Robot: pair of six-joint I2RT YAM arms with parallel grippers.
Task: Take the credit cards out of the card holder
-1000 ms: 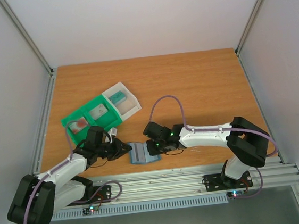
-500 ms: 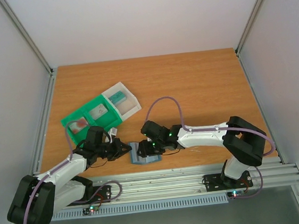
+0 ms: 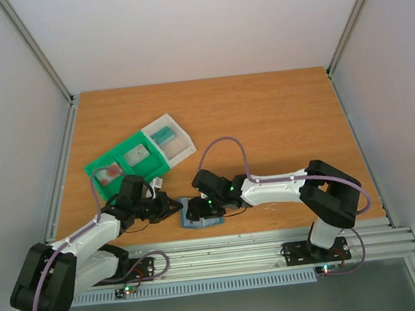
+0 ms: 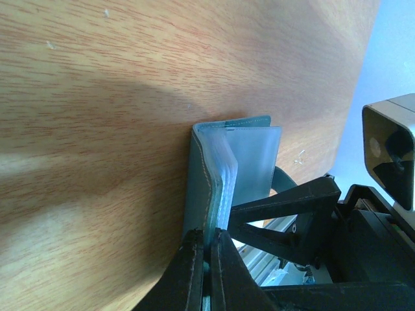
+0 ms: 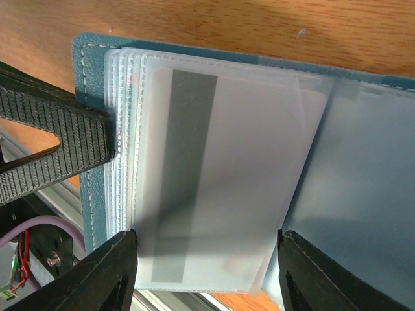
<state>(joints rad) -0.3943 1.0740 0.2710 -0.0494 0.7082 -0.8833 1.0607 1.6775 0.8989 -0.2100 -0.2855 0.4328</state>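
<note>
Right wrist view: the card holder, a slate-blue bifold with stitched edges, lies open and flat on the wooden table, near its front edge and between the two arms. Its fan of frosted plastic sleeves faces up. Through the top sleeve shows a whitish credit card with a grey stripe down it, not yet out of its pocket. The right gripper hangs directly above with its black fingers spread wide, one on each side of that sleeve, released and holding nothing. Whether the pads brush the sleeve's edges is hard to tell. It seems lined up to pinch the card and draw it free. The left gripper is clenched on the card holder's cover edge, its ribbed fingers pressed together, likely to pin the wallet so it does not slide. Farther back on the left sits a green and clear plastic tray, well apart from the card holder
</note>
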